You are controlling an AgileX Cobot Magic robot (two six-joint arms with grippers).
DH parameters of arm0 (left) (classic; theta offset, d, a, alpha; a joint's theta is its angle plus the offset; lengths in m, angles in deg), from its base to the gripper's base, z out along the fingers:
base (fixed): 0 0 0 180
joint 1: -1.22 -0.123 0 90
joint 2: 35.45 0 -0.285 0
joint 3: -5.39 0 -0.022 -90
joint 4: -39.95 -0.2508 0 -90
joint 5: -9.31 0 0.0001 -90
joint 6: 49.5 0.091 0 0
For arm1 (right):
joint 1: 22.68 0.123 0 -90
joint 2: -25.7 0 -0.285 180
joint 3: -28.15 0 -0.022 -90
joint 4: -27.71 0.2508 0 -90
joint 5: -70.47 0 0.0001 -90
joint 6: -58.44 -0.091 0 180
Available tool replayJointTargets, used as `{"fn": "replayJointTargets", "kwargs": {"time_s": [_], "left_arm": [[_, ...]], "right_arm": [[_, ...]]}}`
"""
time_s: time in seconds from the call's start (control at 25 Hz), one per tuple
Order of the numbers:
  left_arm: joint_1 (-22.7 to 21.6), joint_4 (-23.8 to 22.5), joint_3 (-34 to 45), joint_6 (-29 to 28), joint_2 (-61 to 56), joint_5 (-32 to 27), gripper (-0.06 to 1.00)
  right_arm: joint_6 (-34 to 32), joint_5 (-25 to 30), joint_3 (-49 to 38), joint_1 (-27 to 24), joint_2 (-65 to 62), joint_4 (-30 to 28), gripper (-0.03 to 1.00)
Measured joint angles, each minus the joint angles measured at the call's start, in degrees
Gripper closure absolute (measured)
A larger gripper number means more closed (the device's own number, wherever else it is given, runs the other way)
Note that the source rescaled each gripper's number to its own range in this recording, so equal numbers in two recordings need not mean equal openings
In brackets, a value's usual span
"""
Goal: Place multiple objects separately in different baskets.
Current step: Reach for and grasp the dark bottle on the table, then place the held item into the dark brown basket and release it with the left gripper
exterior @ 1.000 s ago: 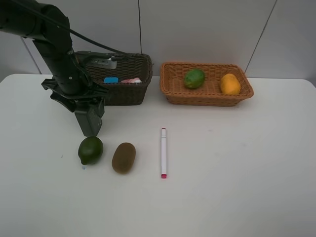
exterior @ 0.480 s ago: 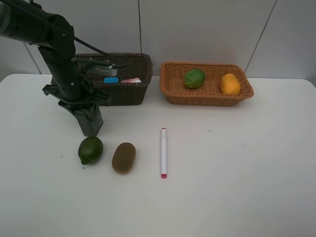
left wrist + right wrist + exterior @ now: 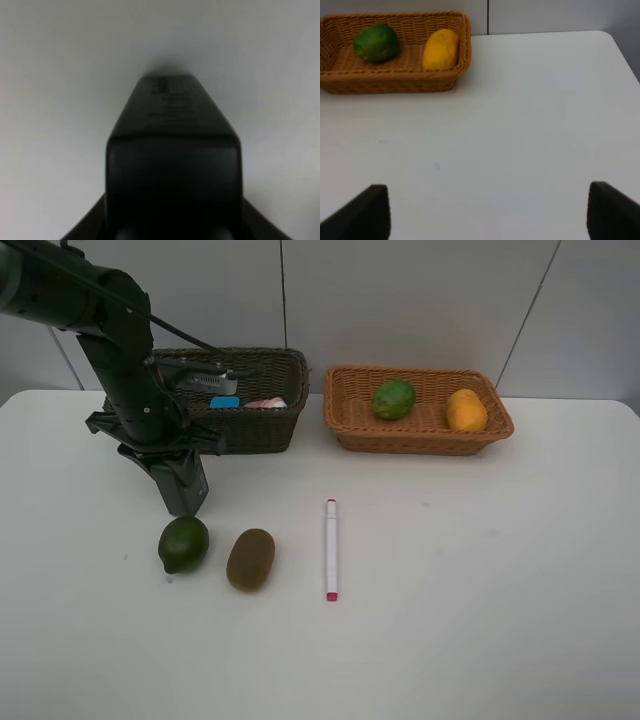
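Pale wall panels with dark seams stood behind a white tabletop (image 3: 480,640). At its rear, left of centre in the high view, sat the dark brown basket (image 3: 262,430). A blue eraser (image 3: 224,402) and a pink-and-white item (image 3: 266,402), too small to identify, lay side by side inside it. To its right, apart from it, sat the shallower tan basket (image 3: 420,443). This held the first green fruit (image 3: 394,399) in its left half and the orange mango (image 3: 466,410) near its right end, the two not touching. Three items lay in a rough row on the open tabletop nearer the camera: the second green fruit (image 3: 184,544) at the left, the brown kiwi (image 3: 250,559) just beside it with a narrow gap, and the white marker (image 3: 331,548) further right, with a pink cap at its near end. The left arm reached down in front of the dark brown basket, covering part of its left end. The left claw (image 3: 183,490) pointed down at the tabletop just behind the second green fruit, apart from it. Its wrist view showed a dark box with printing on it over white surface, held between its jaws. The right claw (image 3: 490,212) stood wide, its two fingertips at the outer edges of its wrist view with bare tabletop between them, holding nothing. The tan basket lay well ahead of it.
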Motion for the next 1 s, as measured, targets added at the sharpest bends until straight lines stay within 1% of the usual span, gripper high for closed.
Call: {"fn": "replayJointTargets", "kwargs": {"time_s": [0.32,0.4,0.56,0.72,0.84,1.0], "left_arm": [[0.0,0.0,0.0,0.0,0.0,-0.12,0.59],[0.0,0.0,-0.49,0.0,0.04,-1.08,0.59],[0.0,0.0,-3.95,0.0,-0.33,-5.42,0.59],[0.0,-0.04,-8.74,0.19,-3.1,-9.57,0.59],[0.0,-0.24,-13.91,0.43,-5.58,-12.93,0.59],[0.0,-0.92,-21.26,0.61,-6.36,-18.83,0.59]], "right_arm": [[0.0,0.0,0.0,0.0,0.0,0.0,-0.01],[0.0,0.0,0.0,0.0,0.0,0.0,-0.01],[0.0,0.0,0.0,0.0,0.0,0.0,-0.01],[0.0,0.0,0.0,0.0,0.0,0.0,-0.01],[0.0,0.0,0.0,0.0,0.0,0.0,-0.01],[0.0,0.0,0.0,0.0,0.0,0.0,-0.01]]}}
